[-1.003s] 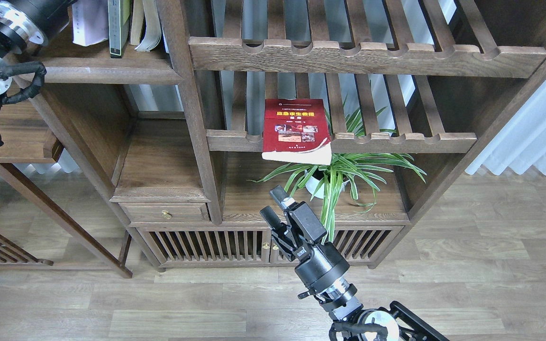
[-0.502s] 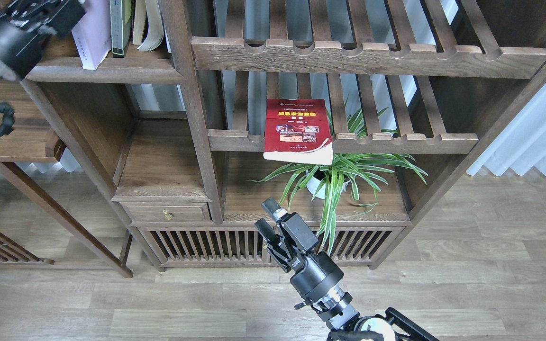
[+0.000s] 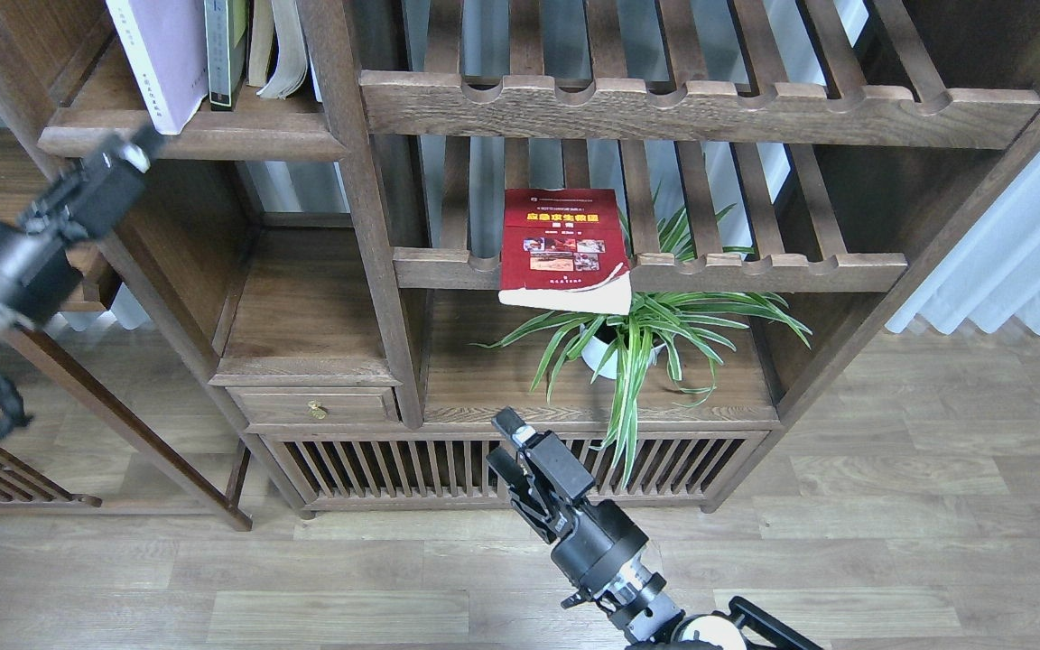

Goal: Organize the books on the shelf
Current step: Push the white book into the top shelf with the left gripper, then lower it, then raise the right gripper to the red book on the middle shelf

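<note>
head view, red book [image 3: 564, 246]: lies flat on the slatted rack [image 3: 755, 262], cover up, near edge overhanging the front rail above the plant [image 3: 637, 338]; long axis runs front to back, away from me
head view, lavender-white book [image 3: 157, 56]: upright on the shelf [image 3: 186, 140], top left, black-grey book [image 3: 225, 50] just beside it on the right
head view, right pincer [image 3: 509, 442]: fingers spread a little, nothing between them, low in front of the cabinet
head view, left pincer [image 3: 127, 153]: blurred, can't tell if spread or pressed together; looks empty, just under the shelf lip
key relation: red book sits up and slightly right of right pincer, well apart; overhanging edge faces it
nearer arm: right, judged; left is well off to the side
next move (judgement): right pincer rises to the overhanging edge, pinches across the thickness, carries it left to the shelf
risk: floppy pages sag at the lower right corner, book may slide back on the slats
</note>
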{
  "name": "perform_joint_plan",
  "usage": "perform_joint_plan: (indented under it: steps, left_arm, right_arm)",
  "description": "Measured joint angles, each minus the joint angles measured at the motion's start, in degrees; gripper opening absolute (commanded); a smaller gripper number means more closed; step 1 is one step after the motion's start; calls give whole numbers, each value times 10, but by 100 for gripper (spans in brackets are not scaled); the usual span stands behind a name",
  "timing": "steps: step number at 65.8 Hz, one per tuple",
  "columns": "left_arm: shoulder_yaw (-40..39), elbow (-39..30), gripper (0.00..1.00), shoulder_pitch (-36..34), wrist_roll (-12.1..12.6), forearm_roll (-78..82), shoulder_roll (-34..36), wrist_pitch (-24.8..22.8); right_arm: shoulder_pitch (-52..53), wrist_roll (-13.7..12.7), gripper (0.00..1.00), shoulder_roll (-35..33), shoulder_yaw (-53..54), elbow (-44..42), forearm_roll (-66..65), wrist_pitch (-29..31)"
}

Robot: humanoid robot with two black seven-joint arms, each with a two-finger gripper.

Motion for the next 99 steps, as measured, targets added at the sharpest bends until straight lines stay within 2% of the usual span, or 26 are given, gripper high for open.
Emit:
perform_joint_plan:
  steps: [10,20,34,55,71,85,91,99]
  left_arm:
    - [-5,18,86,83,-1,-2,-20,0]
    - [-11,60,88,137,-5,-38,-39,0]
    - [-11,78,89,158,-4,-52,-63,0]
    - [-11,91,89,159,0,-52,-71,0]
    - [-11,98,89,158,0,-52,-71,0]
    - [-12,98,90,158,1,-52,-71,0]
    - [-11,98,90,158,3,-51,-71,0]
    - [-3,99,90,159,10,-45,-78,0]
  right_arm:
    - [28,7,99,0,-1,-34,0,-1]
    - [53,48,99,0,-1,-55,1,-47]
    - [105,71,99,0,2,-85,9,-93]
    - [175,73,99,0,1,-113,50,-106]
    - [231,72,99,0,-4,-160,74,-162]
    - [241,69,98,0,-2,-185,89,-167]
    - [246,69,96,0,1,-186,97,-168]
    - [250,69,87,0,6,-186,104,-168]
